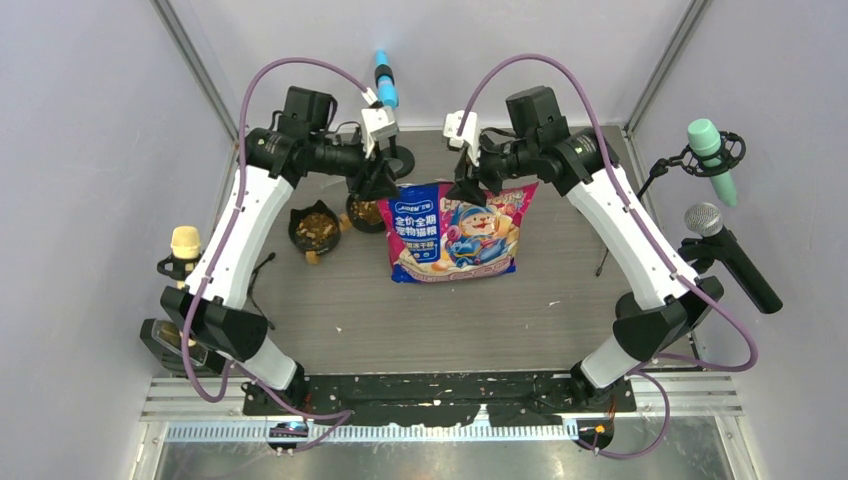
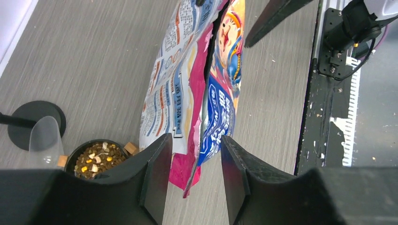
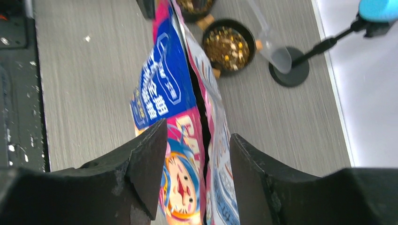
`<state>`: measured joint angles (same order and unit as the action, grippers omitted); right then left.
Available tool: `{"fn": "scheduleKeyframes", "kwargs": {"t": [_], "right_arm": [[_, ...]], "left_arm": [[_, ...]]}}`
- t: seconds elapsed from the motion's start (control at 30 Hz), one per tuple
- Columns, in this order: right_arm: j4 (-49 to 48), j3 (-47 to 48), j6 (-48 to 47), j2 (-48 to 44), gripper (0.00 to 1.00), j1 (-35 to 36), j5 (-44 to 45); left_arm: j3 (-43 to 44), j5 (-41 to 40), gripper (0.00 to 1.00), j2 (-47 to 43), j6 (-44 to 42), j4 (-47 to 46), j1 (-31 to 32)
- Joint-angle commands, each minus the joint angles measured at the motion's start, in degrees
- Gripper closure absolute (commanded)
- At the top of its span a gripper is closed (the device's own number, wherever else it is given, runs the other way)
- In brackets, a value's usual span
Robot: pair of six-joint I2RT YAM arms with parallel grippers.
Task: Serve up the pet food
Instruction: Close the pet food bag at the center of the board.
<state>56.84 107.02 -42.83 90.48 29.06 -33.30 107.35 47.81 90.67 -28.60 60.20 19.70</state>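
Apparently almost finished: pet food [image 2: 96, 158] in both bowls [image 3: 205, 42]; left gripper [image 2: 195, 138] and right gripper [image 3: 198, 130] parted around bag [image 1: 455, 225] top, unclamped.

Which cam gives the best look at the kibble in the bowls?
Left wrist: the pet food sits in one bowl and single brown, tan and yellow pellets read sharply, though the left gripper hides its near edge. Right wrist shows one full bowl, blurred. Top external shows two filled bowls, too small for pellets.

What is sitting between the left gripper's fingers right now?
The top edge of the printed bag, with the fingers of the left gripper apart on either side of it; the left wrist view shows this.
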Motion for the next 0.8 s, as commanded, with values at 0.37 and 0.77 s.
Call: {"fn": "scheduleKeyframes", "kwargs": {"t": [0.37, 0.77], "right_arm": [[-19.9, 0.1, 12.5, 4.5, 0.24, 5.6, -9.3], [-34.2, -10.0, 16.1, 3.6, 0.43, 7.1, -5.1]], "left_arm": [[-4.4, 2.0, 0.51, -1.4, -0.1, -1.1, -1.0], [-7.0, 5.1, 0.83, -1.3, -0.3, -2.1, -3.1]]}}
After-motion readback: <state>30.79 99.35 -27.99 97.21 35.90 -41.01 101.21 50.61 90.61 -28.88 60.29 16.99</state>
